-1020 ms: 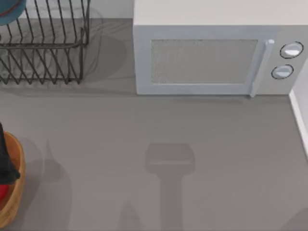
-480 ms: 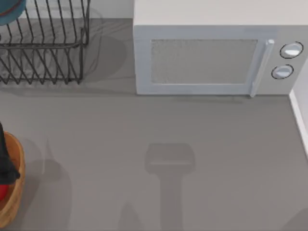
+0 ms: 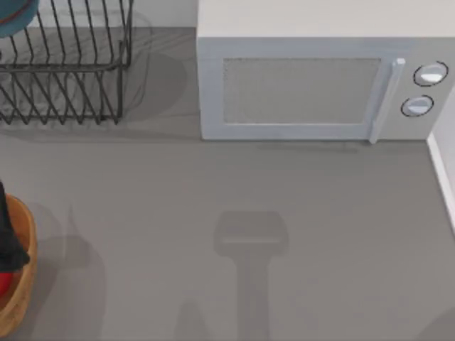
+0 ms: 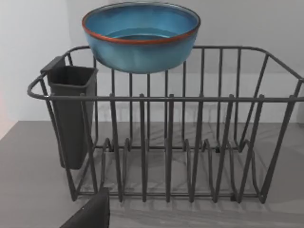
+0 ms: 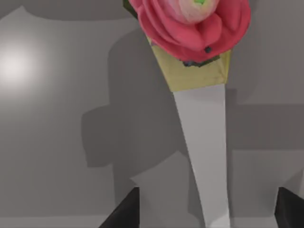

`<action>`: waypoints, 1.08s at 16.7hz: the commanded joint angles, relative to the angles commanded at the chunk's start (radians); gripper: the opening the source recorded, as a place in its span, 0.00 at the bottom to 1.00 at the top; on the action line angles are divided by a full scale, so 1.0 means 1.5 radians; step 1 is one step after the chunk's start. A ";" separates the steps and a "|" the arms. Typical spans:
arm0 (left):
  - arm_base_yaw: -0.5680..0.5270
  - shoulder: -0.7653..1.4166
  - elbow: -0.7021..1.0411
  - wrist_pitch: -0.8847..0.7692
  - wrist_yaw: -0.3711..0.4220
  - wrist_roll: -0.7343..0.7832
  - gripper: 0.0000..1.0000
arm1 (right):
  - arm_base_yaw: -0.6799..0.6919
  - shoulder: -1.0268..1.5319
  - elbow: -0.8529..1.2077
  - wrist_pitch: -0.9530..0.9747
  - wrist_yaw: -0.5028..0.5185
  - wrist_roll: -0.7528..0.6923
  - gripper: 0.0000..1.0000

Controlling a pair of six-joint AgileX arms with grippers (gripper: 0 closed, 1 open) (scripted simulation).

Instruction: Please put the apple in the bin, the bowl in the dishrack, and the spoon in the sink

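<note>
Nearest the right wrist camera, the right tool [image 5: 209, 211] is standing open. Its dark fingers [image 5: 121, 213] are spreading on either side of the white handle of the spoon [image 5: 204, 142] without touching it. The spoon, with a pink rose at its far end, is lying on a plain grey surface; whether that surface is the sink cannot be told. The likely risk here is the open fingers catching the handle on a lift and dragging the spoon with them.

A dark part of the left tool [image 4: 90, 213] is showing low in the left wrist view, and whether it is open or closed cannot be told. Beyond it the dishrack [image 4: 166, 142] is standing on the tabletop [image 3: 320, 213] with a grey caddy [image 4: 71, 114] on one end. The bowl [image 4: 141, 35] is sitting high at the rack's far rail rather than down among the prongs. It is looking poorly seated, so a bump against the wires could tip it off the back.

From above, the middle of the tabletop is lying open, bounded at the back by the microwave [image 3: 320, 92] and the dishrack. At the left edge the apple [image 3: 3, 284] is showing red inside the bin [image 3: 21, 241], beside a black object [image 3: 11, 241].
</note>
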State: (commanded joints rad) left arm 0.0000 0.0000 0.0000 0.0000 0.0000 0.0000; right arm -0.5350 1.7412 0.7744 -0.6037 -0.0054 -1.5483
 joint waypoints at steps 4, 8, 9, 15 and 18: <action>0.000 0.000 0.000 0.000 0.000 0.000 1.00 | 0.000 0.000 0.000 0.000 0.000 0.000 0.00; 0.000 0.000 0.000 0.000 0.000 0.000 1.00 | 0.002 -0.053 0.036 -0.090 0.007 0.022 0.00; 0.000 0.000 0.000 0.000 0.000 0.000 1.00 | 0.002 -0.060 0.049 -0.112 0.007 0.019 0.00; 0.000 0.000 0.000 0.000 0.000 0.000 1.00 | 0.000 -0.125 0.154 -0.289 0.007 0.017 0.00; 0.000 0.000 0.000 0.000 0.000 0.000 1.00 | -0.001 -0.152 0.192 -0.346 0.007 0.019 0.00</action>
State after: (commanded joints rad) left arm 0.0000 0.0000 0.0000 0.0000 0.0000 0.0000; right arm -0.5358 1.5132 1.0618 -1.1234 0.0050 -1.5193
